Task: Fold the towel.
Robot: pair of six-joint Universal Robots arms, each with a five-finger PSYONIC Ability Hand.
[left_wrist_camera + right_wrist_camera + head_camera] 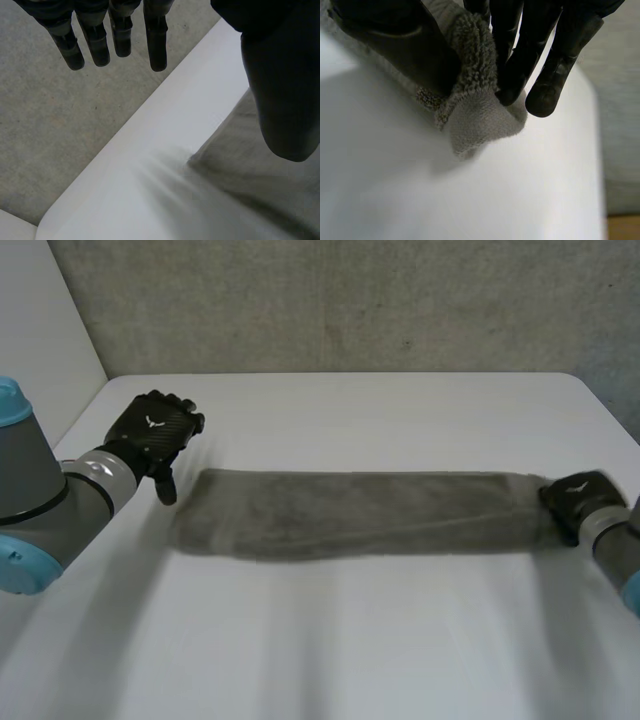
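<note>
Where the grey towel (360,512) lies as a long, narrow band across the middle of the white table (330,650), its length runs from side to side between the two arms, flat on the tabletop. The right hand (578,498) sits at the band's right end. In the right wrist view its thumb (405,45) and fingers (517,65) are curled toward each other and pinch a bunched fold of the pile cloth between them, while a rounded corner of the towel droops below the fingertips onto the table. The left hand (152,435) is just beside the band's left end, toward the table's far left corner, at the end of a grey arm with a light-blue cap (12,400). In the left wrist view its fingers (95,42) hang straight and spread, relaxed and grasping nothing, and the thumb (280,100) stands well apart from them. Below the thumb a corner of the towel rests on the table, near the table's edge. The thumb tip does not touch the cloth. Beyond that edge lies a grey, speckled surface (55,125).
</note>
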